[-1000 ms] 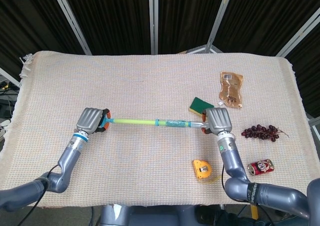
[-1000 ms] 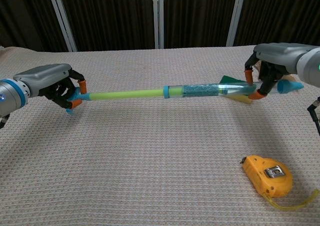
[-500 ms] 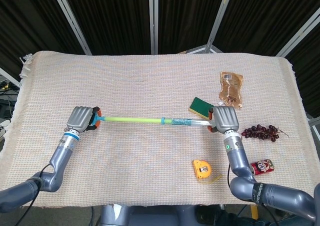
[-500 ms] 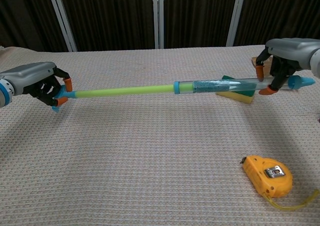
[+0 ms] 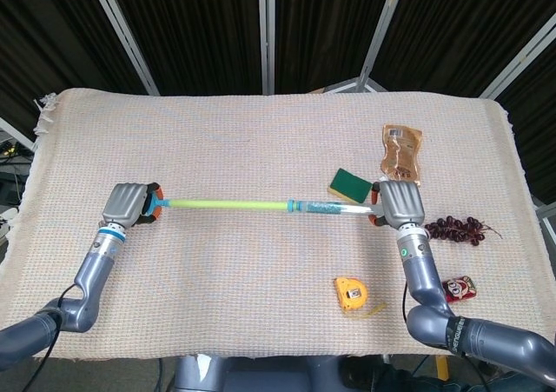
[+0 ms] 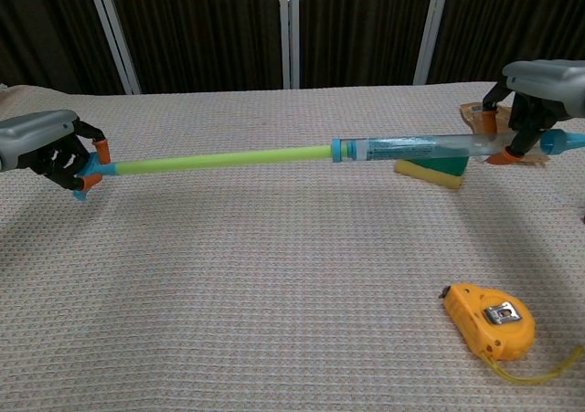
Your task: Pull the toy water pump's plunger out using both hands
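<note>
Left hand (image 6: 46, 147) grips the plunger (image 6: 219, 159) handle at 9 o'clock; right hand (image 6: 539, 88) grips the toy water pump (image 6: 411, 146) barrel at 3 o'clock. The pump hangs horizontally above the table (image 5: 261, 140), plunger extended, the sponge (image 5: 348, 184) just behind the barrel.

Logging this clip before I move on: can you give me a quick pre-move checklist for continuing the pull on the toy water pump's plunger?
1. Left robot hand grips the plunger handle: ok.
2. Right robot hand grips the pump barrel at its far end: ok.
3. Green plunger rod straight, in line with the barrel: ok.
4. Pump lifted off the table cloth: ok.
5. Plunger fully out of the barrel: not ok, rod enters the blue collar.
6. Travel left inside the barrel: cannot tell.
</note>
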